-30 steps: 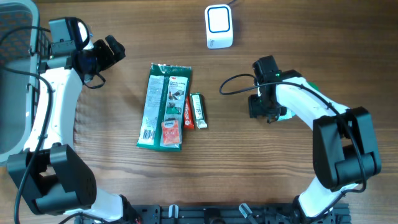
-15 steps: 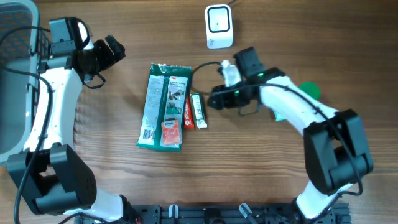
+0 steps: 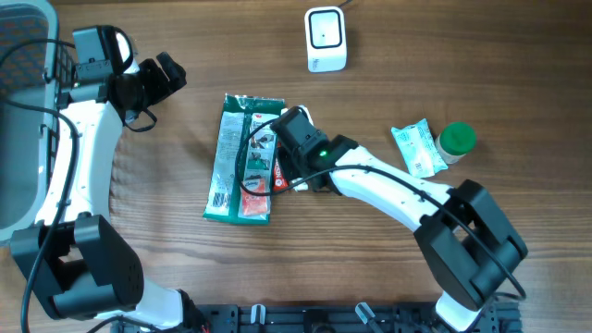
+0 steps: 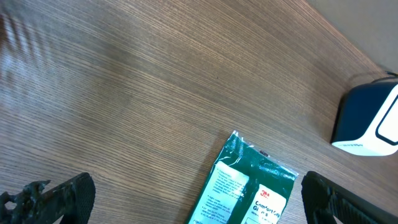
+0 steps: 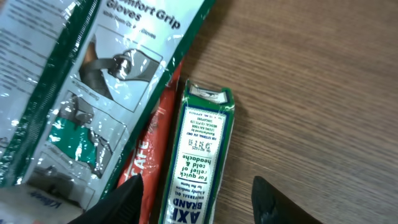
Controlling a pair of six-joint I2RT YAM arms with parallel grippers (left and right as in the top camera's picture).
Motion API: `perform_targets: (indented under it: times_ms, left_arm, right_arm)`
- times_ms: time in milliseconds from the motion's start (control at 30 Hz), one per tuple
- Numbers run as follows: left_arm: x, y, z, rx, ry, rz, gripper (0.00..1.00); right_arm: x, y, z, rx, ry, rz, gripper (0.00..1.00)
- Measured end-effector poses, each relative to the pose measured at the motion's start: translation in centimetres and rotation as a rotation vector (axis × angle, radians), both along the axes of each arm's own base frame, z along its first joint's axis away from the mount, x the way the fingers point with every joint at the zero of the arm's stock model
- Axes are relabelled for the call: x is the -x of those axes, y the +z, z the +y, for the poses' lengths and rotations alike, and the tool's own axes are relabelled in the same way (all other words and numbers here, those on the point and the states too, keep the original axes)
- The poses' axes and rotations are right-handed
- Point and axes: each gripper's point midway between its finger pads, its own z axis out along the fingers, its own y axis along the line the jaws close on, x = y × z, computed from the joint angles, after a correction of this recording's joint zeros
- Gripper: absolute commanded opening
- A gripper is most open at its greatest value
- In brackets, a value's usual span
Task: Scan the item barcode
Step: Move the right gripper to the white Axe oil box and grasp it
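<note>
Right arm (image 3: 388,190) is stretched left across the desk (image 5: 323,93) to the centre pile. Right jaws are spread and straddle the small green-and-white box (image 5: 202,143), which I take as the item to scan. There's a gap on both sides and nothing is pinched yet. The box lies flat on the desk, long axis running near to far. Its left edge is right against the orange sachet (image 5: 149,155), which sits along the edge of the gloves pack (image 5: 81,81). Left jaws are spread wide and empty, parked at the far left, well apart from everything. The scanner (image 3: 326,39) is at the far edge, right of the pile. Main risk is the left-side finger (image 5: 129,200) landing on the sachet instead of the desk. Then I pinch both, or the box gets wedged and skews. The box is also low and flat, so a shallow close could skate over it and a deep one could scrape the wood. A cable loop off the right wrist hangs over the gloves pack and could drag it on lift. I see only printed text on the upward face and can't spot a barcode, so it may need turning to face the scanner. A weak pinch would slip during that turn.
</note>
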Motion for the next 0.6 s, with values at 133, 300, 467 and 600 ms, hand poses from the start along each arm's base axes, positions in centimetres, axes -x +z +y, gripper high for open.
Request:
perform_targets:
  times_ms: [133, 300, 467, 600]
  left_arm:
    - [0.0, 0.0, 0.0, 0.000, 0.000, 0.000, 1.00]
    - [0.0, 0.0, 0.0, 0.000, 0.000, 0.000, 1.00]
    - [0.0, 0.0, 0.0, 0.000, 0.000, 0.000, 1.00]
    - [0.0, 0.0, 0.0, 0.000, 0.000, 0.000, 1.00]
  right_arm:
    - [0.6, -2.2, -0.1, 0.020, -0.010, 0.054, 0.54]
    - [0.9, -3.0, -0.1, 0.017, -0.013, 0.082, 0.50]
    - [0.1, -3.1, -1.3, 0.008, -0.046, 0.099, 0.49]
    - [-0.4, -3.2, -2.2, -0.019, -0.053, 0.134, 0.49]
